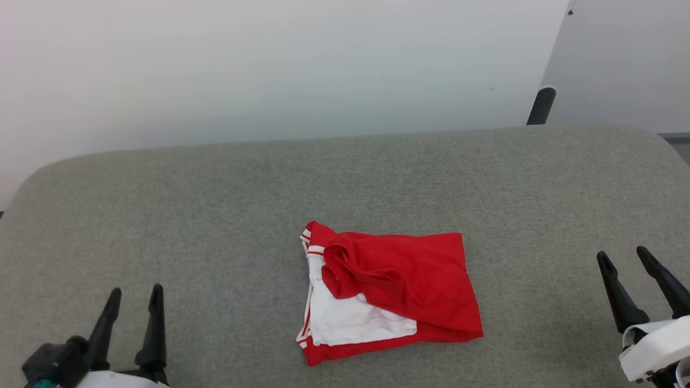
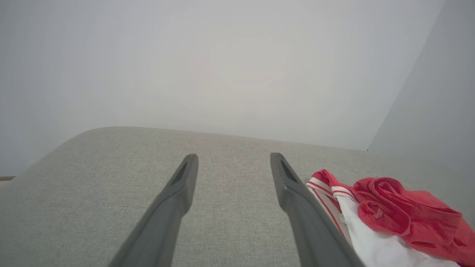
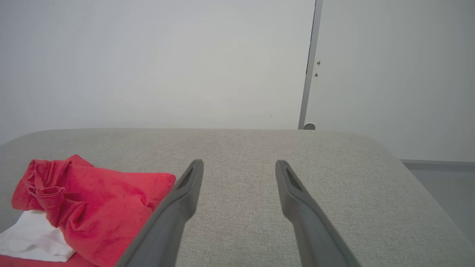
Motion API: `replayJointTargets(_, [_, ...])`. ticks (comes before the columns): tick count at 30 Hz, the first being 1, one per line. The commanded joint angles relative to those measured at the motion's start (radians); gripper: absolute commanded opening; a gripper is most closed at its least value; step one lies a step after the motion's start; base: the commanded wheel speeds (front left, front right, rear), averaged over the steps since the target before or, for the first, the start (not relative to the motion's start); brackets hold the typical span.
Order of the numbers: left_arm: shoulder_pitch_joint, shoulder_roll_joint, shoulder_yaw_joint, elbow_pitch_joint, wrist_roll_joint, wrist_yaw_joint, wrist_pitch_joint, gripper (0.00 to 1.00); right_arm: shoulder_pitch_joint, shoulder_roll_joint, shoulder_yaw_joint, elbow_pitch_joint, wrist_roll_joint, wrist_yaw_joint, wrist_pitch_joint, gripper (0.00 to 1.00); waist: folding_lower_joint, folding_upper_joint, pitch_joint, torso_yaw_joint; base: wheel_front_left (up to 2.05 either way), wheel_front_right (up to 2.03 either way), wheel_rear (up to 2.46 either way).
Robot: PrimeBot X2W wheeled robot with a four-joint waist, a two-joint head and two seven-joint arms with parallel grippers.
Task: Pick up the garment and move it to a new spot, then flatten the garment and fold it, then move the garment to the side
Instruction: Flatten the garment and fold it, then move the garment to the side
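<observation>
Surfaces: cloth and matt plastic.
Garment (image 1: 415, 280) is soft red-and-white cloth; work surface (image 1: 215, 205) is coarse grey woven fabric; my fingers (image 2: 178, 196) are smooth matt dark plastic.

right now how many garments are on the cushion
1: the garment, a folded red-and-white bundle midway across the grey cushion, between the left gripper and right gripper. Its folds could hide another piece.

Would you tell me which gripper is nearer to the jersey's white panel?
Left. The left gripper sits left of the white panel; the right gripper is beyond the jersey's red side.
</observation>
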State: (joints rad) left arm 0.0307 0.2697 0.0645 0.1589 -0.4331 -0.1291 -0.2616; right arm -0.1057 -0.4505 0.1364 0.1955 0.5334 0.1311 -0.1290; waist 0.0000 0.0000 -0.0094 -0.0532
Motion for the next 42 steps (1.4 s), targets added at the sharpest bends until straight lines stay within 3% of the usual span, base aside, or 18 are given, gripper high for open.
replayJointTargets(1, [0.003,-0.002,-0.001,-0.003,0.003,-0.002,-0.003,1.0,0.021,0.005,-0.006,-0.005,-0.01,-0.001,0.004,1.0,0.0,0.0,0.001,0.003,0.0,0.0,0.0])
replayJointTargets(8, [-0.02,-0.007,0.007,0.004,0.006,-0.002,-0.003,1.0,0.019,0.008,-0.002,-0.026,-0.01,-0.001,0.029,1.0,0.0,0.0,0.006,0.039,0.0,0.0,0.0])
replayJointTargets(21, [-0.056,-0.001,0.041,0.032,0.01,-0.002,-0.003,1.0,-0.033,0.028,0.092,0.006,0.003,-0.001,0.09,1.0,0.0,0.0,-0.007,0.182,0.0,0.0,0.0])
replayJointTargets(35, [-0.083,-0.027,0.006,0.033,0.0,-0.002,-0.003,1.0,-0.129,-0.008,0.136,0.083,0.064,-0.001,0.464,1.0,0.0,0.0,0.069,0.255,0.0,0.0,0.0])
replayJointTargets(42, [-0.127,-0.045,-0.023,0.046,-0.005,-0.002,-0.003,1.0,-0.173,0.01,0.118,0.112,0.054,-0.001,0.602,1.0,0.0,0.0,0.129,0.271,0.0,0.0,0.0])
